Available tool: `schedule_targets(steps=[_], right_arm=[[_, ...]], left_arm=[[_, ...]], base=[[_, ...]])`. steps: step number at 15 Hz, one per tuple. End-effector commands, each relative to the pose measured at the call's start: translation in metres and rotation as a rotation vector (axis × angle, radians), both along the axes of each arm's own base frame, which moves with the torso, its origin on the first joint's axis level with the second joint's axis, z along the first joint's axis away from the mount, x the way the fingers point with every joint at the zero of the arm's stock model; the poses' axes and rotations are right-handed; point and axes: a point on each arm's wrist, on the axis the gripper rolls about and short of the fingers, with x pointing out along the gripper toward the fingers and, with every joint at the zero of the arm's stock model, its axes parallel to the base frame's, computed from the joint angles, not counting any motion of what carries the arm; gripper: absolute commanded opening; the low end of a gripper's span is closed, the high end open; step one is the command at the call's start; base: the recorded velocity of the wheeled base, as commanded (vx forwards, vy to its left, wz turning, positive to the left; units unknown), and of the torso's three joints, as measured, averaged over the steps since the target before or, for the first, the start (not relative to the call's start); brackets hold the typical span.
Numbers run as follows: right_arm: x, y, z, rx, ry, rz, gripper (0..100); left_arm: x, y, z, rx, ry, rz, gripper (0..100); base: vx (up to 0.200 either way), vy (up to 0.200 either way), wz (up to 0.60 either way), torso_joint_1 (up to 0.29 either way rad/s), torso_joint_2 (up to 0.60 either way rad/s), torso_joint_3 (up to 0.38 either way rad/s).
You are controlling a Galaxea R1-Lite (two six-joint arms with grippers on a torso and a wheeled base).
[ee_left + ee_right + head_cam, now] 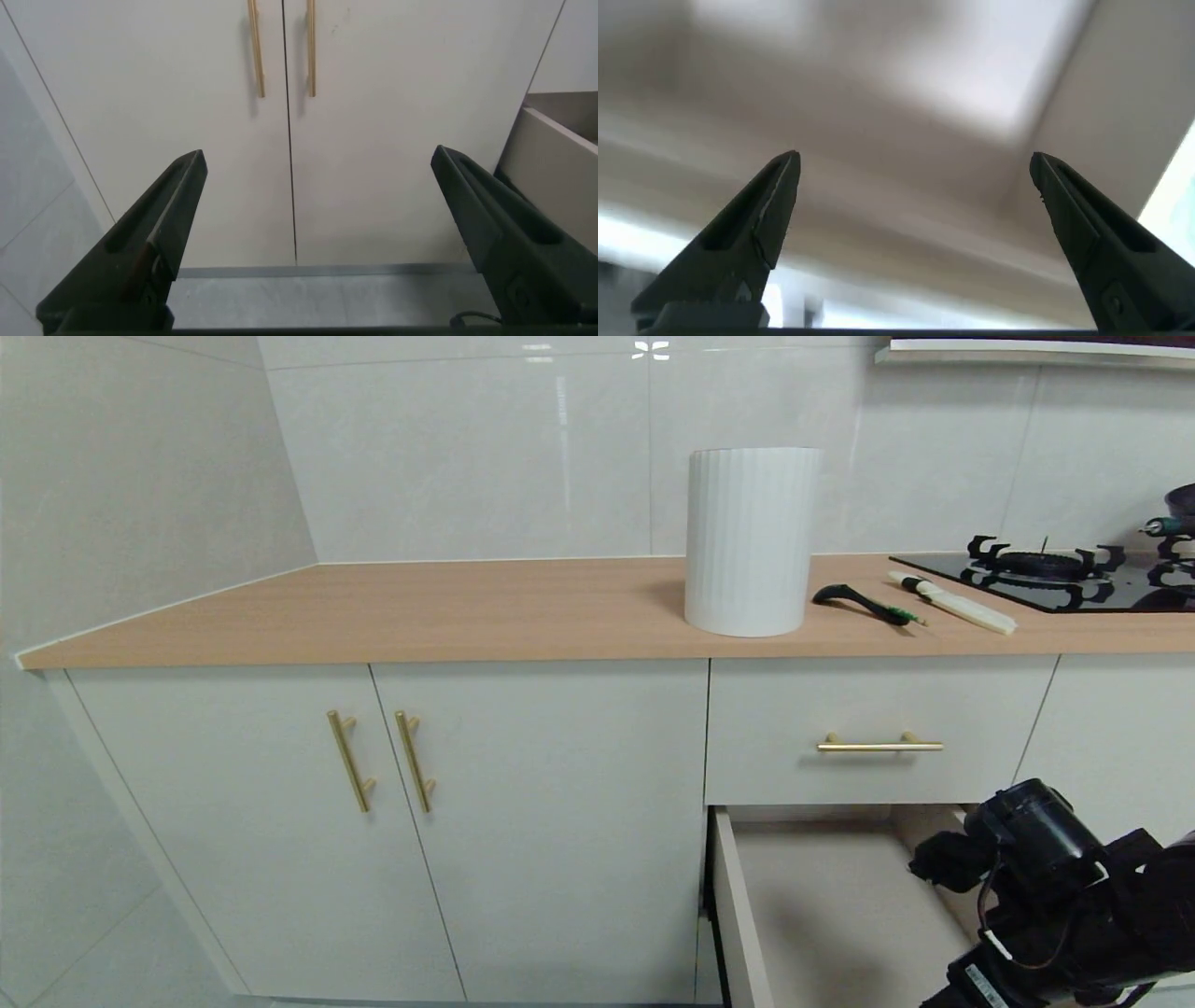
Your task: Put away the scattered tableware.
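On the light wooden tabletop (pixel 420 607), a black-handled utensil with a green tip (pixel 864 603) and a long white sheathed knife (pixel 952 602) lie side by side, just right of a tall white ribbed cylindrical container (pixel 750 541). Below them, the lower white drawer (pixel 738 905) stands pulled out. The right gripper (pixel 913 159) hangs over this drawer, its fingers (pixel 761 219) released and holding nothing. The left gripper (pixel 318 157) faces the white cabinet doors with gold bar handles (pixel 255 47), fingers likewise spread apart.

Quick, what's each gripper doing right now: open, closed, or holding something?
Left gripper: open, holding nothing.
Right gripper: open, holding nothing.
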Motion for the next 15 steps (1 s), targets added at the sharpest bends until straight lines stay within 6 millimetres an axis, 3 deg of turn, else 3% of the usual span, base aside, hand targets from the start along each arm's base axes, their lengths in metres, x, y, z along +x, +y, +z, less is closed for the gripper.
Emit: schedule_targets(steps=[1, 5, 7, 9, 11, 15], right_arm=[[-0.011, 0.007, 0.008, -0.017, 0.027, 0.055, 100], [-0.032, 0.013, 0.012, -0.066, 0.117, 0.153, 100], [-0.029, 0.015, 0.015, -0.059, 0.099, 0.150, 100], [-0.013, 0.012, 0.027, -0.013, 0.036, 0.069, 100], [0.000, 0.010, 0.049, 0.103, -0.079, -0.101, 100], [0.006, -0.006, 0.078, 0.212, -0.296, -0.195, 100]], left_arm=[[0.000, 0.000, 0.000, 0.000, 0.000, 0.000, 100], [0.000, 0.000, 0.000, 0.000, 0.000, 0.000, 100], [0.000, 0.000, 0.000, 0.000, 0.000, 0.000, 100], [0.000, 0.000, 0.000, 0.000, 0.000, 0.000, 100], [0.000, 0.000, 0.000, 0.000, 0.000, 0.000, 100], [0.000, 0.000, 0.000, 0.000, 0.000, 0.000, 100]], base=[[0.000, 0.000, 0.00, 0.000, 0.00, 0.000], [0.000, 0.000, 0.00, 0.000, 0.00, 0.000], [0.000, 0.000, 0.00, 0.000, 0.00, 0.000], [0.000, 0.000, 0.00, 0.000, 0.00, 0.000], [0.000, 0.000, 0.00, 0.000, 0.00, 0.000], [0.000, 0.000, 0.00, 0.000, 0.00, 0.000]])
